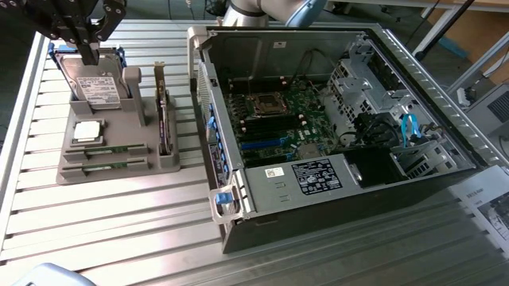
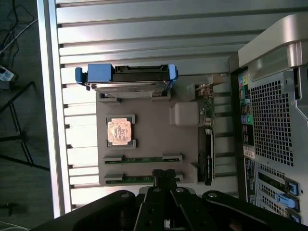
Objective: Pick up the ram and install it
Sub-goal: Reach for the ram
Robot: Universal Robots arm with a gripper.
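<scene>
- Slatted metal table [image 1: 119,226] carries grey holder [image 1: 119,177], open computer case [image 1: 334,119].
- Gripper [image 1: 90,56], fingers closed and empty, hovers at exterior view's ten o'clock; ram [image 1: 106,151] sits in holder.

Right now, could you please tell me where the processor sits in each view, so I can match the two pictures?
Exterior view: the processor lies on the grey holder at the exterior view's left, between the hard drive and the two ram sticks.
Wrist view: the processor lies between the hard drive and the ram sticks.
Shared landmark: the blue-framed hard drive.
</scene>
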